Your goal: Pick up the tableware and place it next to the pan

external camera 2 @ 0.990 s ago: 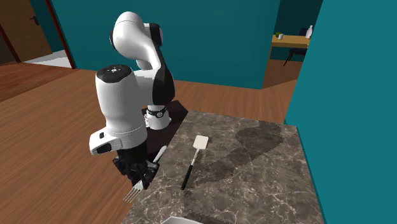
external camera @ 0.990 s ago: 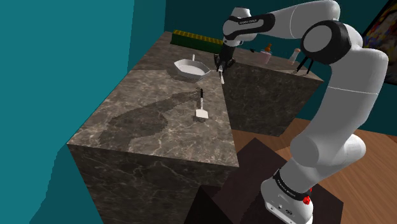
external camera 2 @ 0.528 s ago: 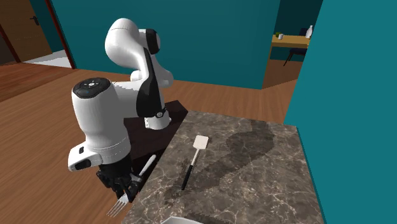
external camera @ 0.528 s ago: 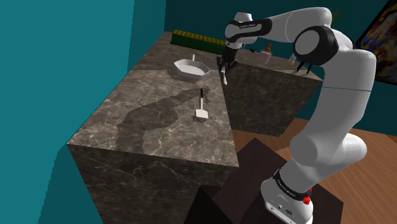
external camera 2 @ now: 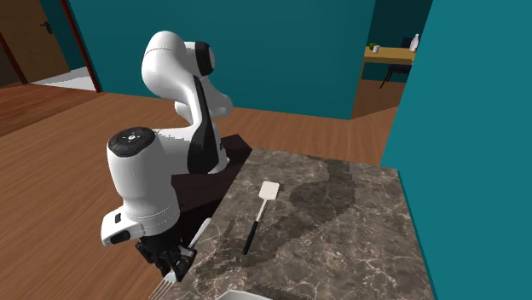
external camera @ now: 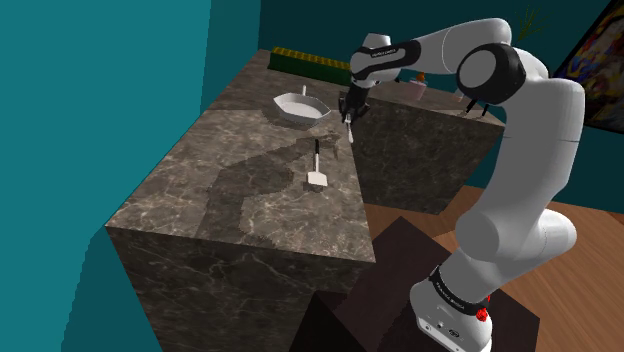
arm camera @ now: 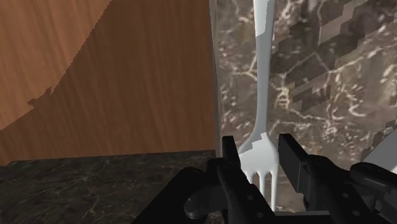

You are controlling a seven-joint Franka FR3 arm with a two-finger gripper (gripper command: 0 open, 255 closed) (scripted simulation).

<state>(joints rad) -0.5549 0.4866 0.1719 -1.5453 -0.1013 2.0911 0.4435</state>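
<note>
Wrist view has the gripper (arm camera: 259, 147) clamped on the fork (arm camera: 262, 95) right by its tines, handle over the counter (arm camera: 318, 95) just inside the edge, near the pan (external camera: 300, 106). Skinny pinch, so I reckon it could swivel or slip out and drop onto the floor (arm camera: 127, 76)

a home kitchen: a dark, veined stone counter (external camera: 250, 210) carries a white pan (external camera: 298, 106) near its far edge and a spatula (external camera: 316, 168) by its stand-side edge, bottles (external camera: 421, 84) stand at a far corner, and a wood-plank floor (external camera 2: 68, 153), teal walls (external camera 2: 281, 51) and a brown door (external camera 2: 30, 38) surround it.
</note>
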